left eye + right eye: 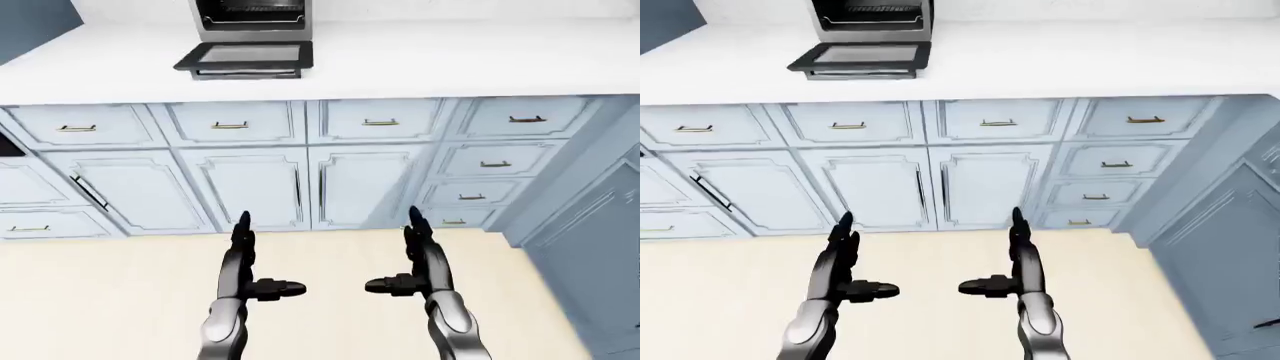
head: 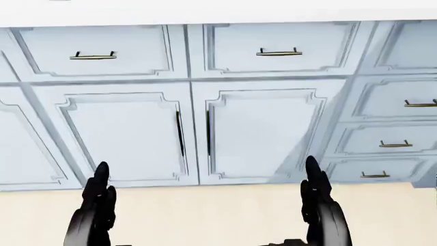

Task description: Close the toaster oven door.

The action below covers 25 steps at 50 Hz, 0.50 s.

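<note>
While both hands hang low in the eye views, well apart from the counter, the toaster oven (image 1: pixel 250 16) stands at the upper left of the frame on the white countertop (image 1: pixel 450 60), its door (image 1: pixel 246 58) dropped flat and open. Left hand (image 1: pixel 243 270): fingers spread, holding nothing. Right hand (image 1: pixel 420 266): likewise spread, empty. Pale blue cabinets (image 1: pixel 250 184) with brass handles fill mid-frame; light floor (image 1: pixel 100 300) lies below.
</note>
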{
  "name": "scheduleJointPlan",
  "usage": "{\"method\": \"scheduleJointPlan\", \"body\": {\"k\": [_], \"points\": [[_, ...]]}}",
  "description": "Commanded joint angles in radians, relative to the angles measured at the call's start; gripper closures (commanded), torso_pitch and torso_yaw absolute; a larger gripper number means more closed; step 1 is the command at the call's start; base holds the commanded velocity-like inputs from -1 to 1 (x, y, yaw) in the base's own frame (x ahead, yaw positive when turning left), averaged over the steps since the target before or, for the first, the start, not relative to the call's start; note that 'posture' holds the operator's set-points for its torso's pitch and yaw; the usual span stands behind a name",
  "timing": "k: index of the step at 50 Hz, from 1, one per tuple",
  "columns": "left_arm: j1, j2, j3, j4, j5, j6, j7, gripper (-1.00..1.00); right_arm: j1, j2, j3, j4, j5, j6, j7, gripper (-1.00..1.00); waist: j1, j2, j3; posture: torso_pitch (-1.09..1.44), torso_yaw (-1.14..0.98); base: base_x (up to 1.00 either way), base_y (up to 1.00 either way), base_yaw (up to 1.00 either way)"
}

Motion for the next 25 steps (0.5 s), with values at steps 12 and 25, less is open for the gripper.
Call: {"method": "scheduleJointPlan", "body": {"k": [12,25], "points": [[-0.032,0.003,0.014,-0.118,-0.034,0.049,0.019,-1.0,-0.03,-0.005,-0.005,-0.118,0.023,-0.039,0.023,-1.0,0.007,-0.005,-0.078,0.0,0.0,0.0,0.0,0.0],[-0.055,0.019,0.049,-0.288,-0.076,0.188,-0.011,-1.0,-0.079,-0.022,-0.038,-0.257,0.051,0.091,0.018,-1.0,0.007,-0.002,-0.093,0.0,0.0,0.0,0.0,0.0]]}}
